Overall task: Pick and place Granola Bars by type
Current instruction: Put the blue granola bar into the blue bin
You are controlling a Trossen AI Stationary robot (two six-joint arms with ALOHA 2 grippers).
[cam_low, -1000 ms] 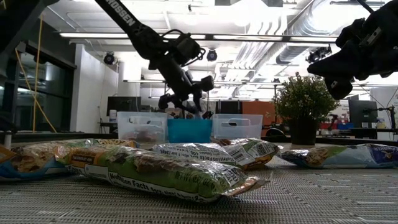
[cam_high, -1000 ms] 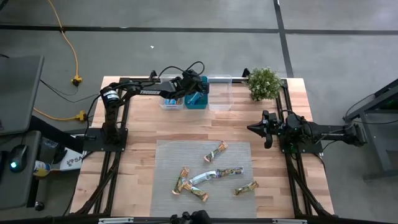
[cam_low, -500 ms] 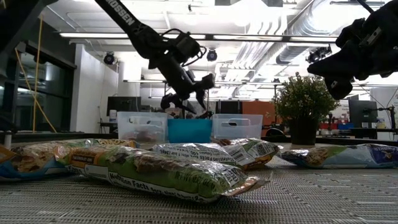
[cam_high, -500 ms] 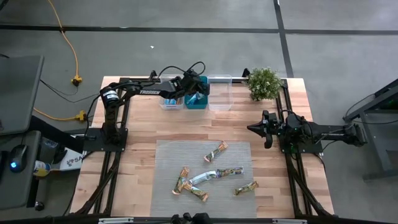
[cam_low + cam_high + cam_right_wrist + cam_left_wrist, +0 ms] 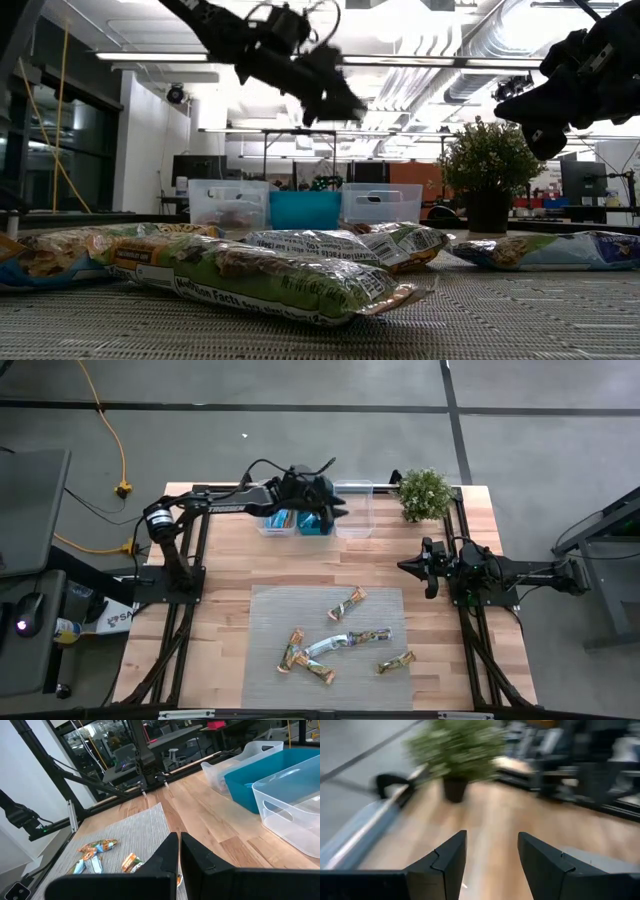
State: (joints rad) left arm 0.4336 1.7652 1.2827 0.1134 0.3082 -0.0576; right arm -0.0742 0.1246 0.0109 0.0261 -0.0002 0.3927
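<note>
The left gripper (image 5: 335,508) is raised above the bins at the table's far edge, fingers spread and empty, apparently between a drop at the teal bin (image 5: 314,525) and the next pick. The right gripper (image 5: 412,567) waits pressed shut beside the mat (image 5: 270,610). Remaining Granola Bars (image 5: 343,640) lie loose on the mat; next, descend over one bar and close.

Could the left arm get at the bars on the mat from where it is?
Probably yes: left gripper is open and empty above the bins; nothing lies between it and the bars.
</note>
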